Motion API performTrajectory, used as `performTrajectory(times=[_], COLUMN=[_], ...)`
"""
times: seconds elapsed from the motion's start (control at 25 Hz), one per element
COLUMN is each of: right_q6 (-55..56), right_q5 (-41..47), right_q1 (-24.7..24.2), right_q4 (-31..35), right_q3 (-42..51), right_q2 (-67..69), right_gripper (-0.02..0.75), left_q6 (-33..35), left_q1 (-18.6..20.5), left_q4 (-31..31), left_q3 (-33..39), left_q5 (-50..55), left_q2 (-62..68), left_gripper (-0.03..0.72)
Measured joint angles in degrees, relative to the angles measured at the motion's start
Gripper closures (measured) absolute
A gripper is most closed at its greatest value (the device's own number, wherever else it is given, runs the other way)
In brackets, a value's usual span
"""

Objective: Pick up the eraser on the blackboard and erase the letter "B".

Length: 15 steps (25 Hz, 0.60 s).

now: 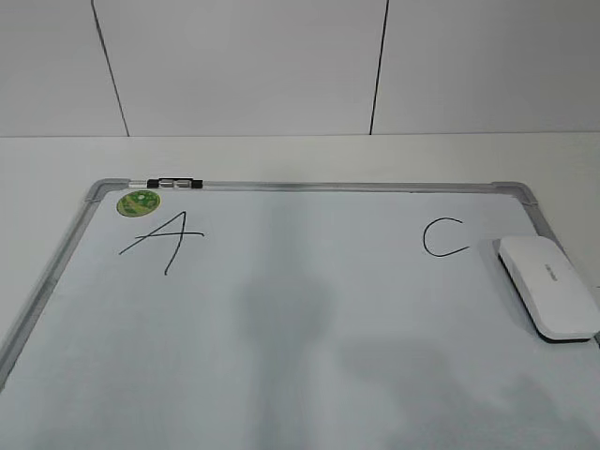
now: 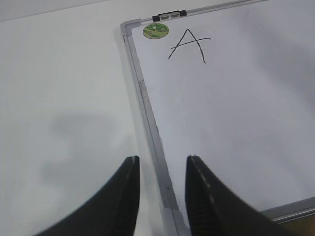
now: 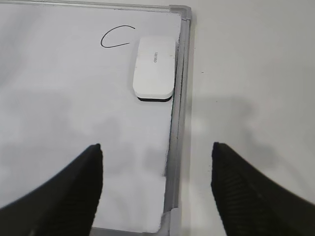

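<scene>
Two pincers stand ready, and ours on the right is plainly the nearer one to the eraser (image 3: 154, 68). In the right wrist view the right pincer (image 3: 156, 189) is spread wide and grasps nothing, with the eraser ahead of it and well apart, lying flat on the blackboard (image 1: 281, 356) just beside the right frame rail. Its long axis runs along that rail, roughly in line with our approach, so we judge that the pincer would close across its short width. The letter "C" (image 1: 443, 236) sits just left of the eraser's far end.

Our left pincer (image 2: 162, 196) is also released, its gap narrower, straddling the left frame rail near the bottom corner, with the "A" (image 2: 189, 45) far ahead.

We see no letter "B" anywhere between "A" and "C"; that stretch looks bare. No containers stand on the bench (image 1: 300, 157).
</scene>
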Motion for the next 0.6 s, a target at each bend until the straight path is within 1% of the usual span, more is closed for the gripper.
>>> performTrajectory(times=[0.6], right_q6=[0.0], right_q5=[-0.2], right_q1=[0.0], right_q4=[0.0], right_q3=[0.0], right_q2=[0.0], right_gripper=[0.188], left_q6=[0.0], left_q1=[0.0], left_q4=[-0.3], left_q3=[0.0], left_q5=[0.0], left_q2=[0.0], left_gripper=[0.447])
